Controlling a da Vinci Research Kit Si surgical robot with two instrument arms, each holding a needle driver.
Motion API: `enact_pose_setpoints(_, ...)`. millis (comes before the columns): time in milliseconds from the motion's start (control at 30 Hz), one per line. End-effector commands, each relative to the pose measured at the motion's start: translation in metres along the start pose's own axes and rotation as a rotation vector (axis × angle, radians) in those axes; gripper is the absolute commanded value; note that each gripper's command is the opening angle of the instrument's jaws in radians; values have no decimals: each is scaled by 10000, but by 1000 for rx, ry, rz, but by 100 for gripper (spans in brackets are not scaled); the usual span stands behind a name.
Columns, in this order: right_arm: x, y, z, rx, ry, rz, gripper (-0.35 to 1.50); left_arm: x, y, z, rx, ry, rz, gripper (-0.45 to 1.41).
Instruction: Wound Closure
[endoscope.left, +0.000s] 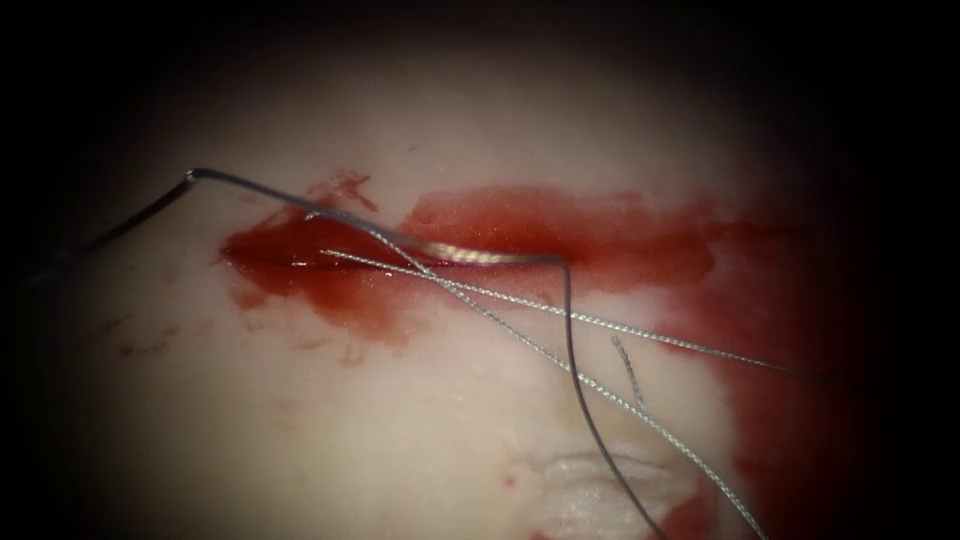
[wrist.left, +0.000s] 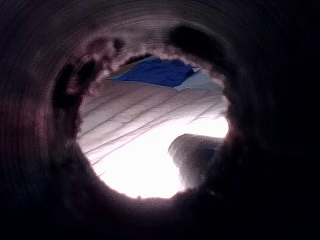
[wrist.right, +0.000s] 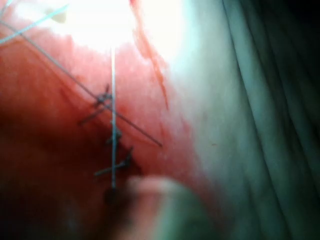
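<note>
At the near edge, tissue (endoscope.left: 300, 420): one piece
Threads: two pale braided strands (endoscope.left: 600, 385), crossed; one dark strand (endoscope.left: 590, 410); one short cut end (endoscope.left: 627, 368)
Needle (endoscope.left: 480, 256): one, along the cut (endoscope.left: 280, 262), long axis left-right; whether in tissue, cannot tell
Beyond, red fluid (endoscope.left: 600, 235): one pool
Tools' hold: cannot tell

One tissue (endoscope.left: 300, 420), one cut (endoscope.left: 300, 262), one needle (endoscope.left: 470, 255), several thread (endoscope.left: 600, 322) strands.

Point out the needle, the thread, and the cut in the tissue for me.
needle (endoscope.left: 470, 255), endoscope view, on the middle of its curve lying along the cut.
thread (endoscope.left: 640, 335), endoscope view, on a braided strand right of the needle.
cut (endoscope.left: 285, 258), endoscope view, on its red left end.
</note>
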Motion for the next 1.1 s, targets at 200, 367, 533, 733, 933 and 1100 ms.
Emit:
enact_pose_setpoints(200,-10,10,-4,-2,-10,35,-35,-10,-9,3,4,-1,6,-45)
enact_pose_setpoints(367,-33,17,-14,-32,-33,75,-35,-10,-9,3,3,-4,6,-45)
enact_pose_setpoints(533,-56,24,-18,-62,-94,117,-35,-10,-10,3,4,-4,6,-45)
enact_pose_setpoints(733,-69,28,-20,-62,-150,158,-35,-10,-10,3,4,-4,6,-45)
enact_pose_setpoints(933,-82,27,-21,-61,-199,190,-35,-10,-10,3,4,-4,6,-45)
enact_pose_setpoints(1100,-82,27,-21,-65,-195,190,-35,-10,-10,3,4,-4,6,-45)
